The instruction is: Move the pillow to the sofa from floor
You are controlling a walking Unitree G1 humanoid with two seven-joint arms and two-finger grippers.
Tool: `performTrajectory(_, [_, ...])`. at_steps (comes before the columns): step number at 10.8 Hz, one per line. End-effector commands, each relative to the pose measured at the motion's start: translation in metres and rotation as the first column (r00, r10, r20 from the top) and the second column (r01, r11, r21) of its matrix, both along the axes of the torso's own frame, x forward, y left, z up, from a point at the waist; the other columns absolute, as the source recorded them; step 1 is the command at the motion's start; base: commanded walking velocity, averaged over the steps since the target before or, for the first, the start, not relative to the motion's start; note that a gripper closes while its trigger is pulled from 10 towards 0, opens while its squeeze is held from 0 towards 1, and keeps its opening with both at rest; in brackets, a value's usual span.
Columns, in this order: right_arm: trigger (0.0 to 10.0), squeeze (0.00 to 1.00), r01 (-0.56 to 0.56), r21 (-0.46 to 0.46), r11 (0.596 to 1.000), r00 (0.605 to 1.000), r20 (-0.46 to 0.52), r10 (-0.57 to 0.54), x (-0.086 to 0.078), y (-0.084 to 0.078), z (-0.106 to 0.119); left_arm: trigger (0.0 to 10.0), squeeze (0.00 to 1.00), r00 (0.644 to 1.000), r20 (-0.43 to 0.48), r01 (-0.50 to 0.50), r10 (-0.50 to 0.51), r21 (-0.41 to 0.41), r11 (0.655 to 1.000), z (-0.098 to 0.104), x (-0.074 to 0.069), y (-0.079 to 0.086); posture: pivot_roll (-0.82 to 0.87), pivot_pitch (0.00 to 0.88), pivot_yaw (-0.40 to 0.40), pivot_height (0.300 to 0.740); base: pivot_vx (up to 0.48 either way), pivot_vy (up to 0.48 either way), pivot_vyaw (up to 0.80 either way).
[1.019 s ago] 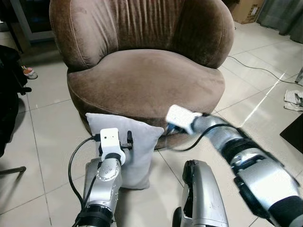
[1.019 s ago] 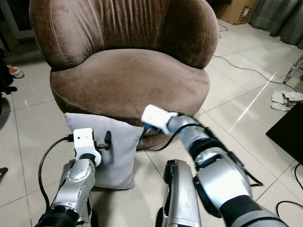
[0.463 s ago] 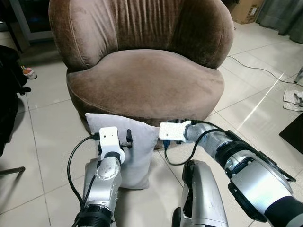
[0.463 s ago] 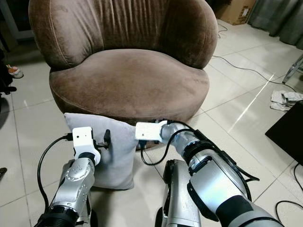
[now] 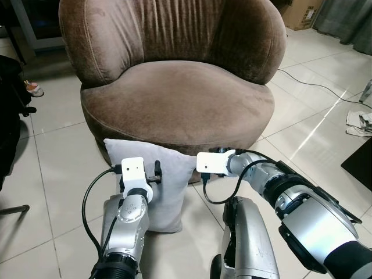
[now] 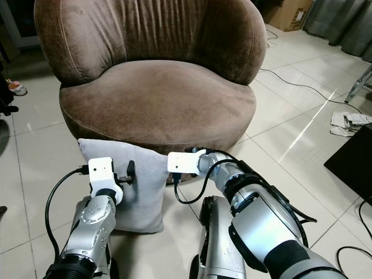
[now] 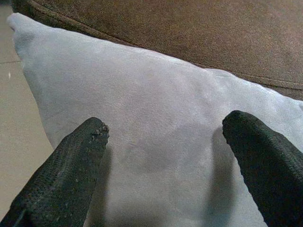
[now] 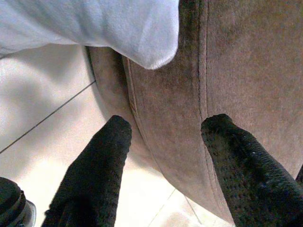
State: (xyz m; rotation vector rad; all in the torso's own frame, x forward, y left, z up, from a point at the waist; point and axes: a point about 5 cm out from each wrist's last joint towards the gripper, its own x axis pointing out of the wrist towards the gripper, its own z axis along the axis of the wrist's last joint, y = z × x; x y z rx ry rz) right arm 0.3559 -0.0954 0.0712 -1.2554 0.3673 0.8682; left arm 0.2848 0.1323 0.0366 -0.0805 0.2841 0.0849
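- Pillow (image 5: 168, 180): pale grey, square, with a soft, suede-like cover and plump, rounded corners; it stands upright on the floor (image 5: 58, 157), leaning against the front of the sofa (image 5: 174, 99), just below the seat edge.
- Its top edge meets the sofa's base; one corner (image 8: 154, 52) sticks out past the brown side seam, as the right wrist view shows.
- Its face is smooth, with only faint dents and the fingers' shadows across it in the left wrist view.
- Sofa: a round brown velvet tub chair with a deep seat cushion and a high curved back; the seat is bare.
- Left gripper (image 7: 165, 137): right in front of the pillow, pointing at its face; the two black fingers (image 7: 71, 161) are spread wide and the grey cloth shows between them. They hold nothing; whether the tips touch the cover cannot be told.
- Right gripper (image 8: 165, 142): low at the sofa's front, just beside the pillow's right edge; its fingers (image 8: 99, 161) are parted, with the sofa's brown base and floor tile between them, and they grip nothing.
- Right arm (image 5: 290, 197) reaches in across the front of the sofa, its white wrist block (image 5: 210, 163) just beside the pillow's top right corner.
- To the sofa's right a black cable (image 5: 314, 84) trails over the tiles; farther out lies a crumpled cloth (image 5: 360, 122), and behind it stands a cardboard box (image 5: 302, 14).
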Motion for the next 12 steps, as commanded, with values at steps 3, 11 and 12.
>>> performTrajectory(3, [10.0, 1.0, 0.049, 0.012, 0.999, 0.999, 0.022, -0.049, 0.007, -0.008, 0.009, 10.0, 0.0, 1.0, 0.002, 0.009, -0.009, 0.008, 1.0, 0.002, 0.0, -0.003, -0.03, 0.0, -0.13, 0.411, 0.0, 0.0, 0.0])
performTrajectory(11, [10.0, 0.2, 0.044, -0.086, 0.995, 0.997, 0.063, -0.038, 0.008, -0.019, 0.007, 10.0, 0.0, 1.0, 0.002, 0.017, -0.017, 0.009, 1.0, 0.003, 0.001, -0.004, -0.02, 0.0, -0.123, 0.411, 0.0, 0.0, 0.0])
performTrajectory(12, [10.0, 0.0, 0.037, -0.105, 0.994, 0.997, 0.075, -0.03, 0.008, -0.019, 0.007, 10.0, 0.0, 1.0, 0.001, 0.018, -0.018, 0.009, 1.0, 0.002, 0.001, -0.003, -0.03, 0.0, -0.123, 0.411, 0.0, 0.0, 0.0])
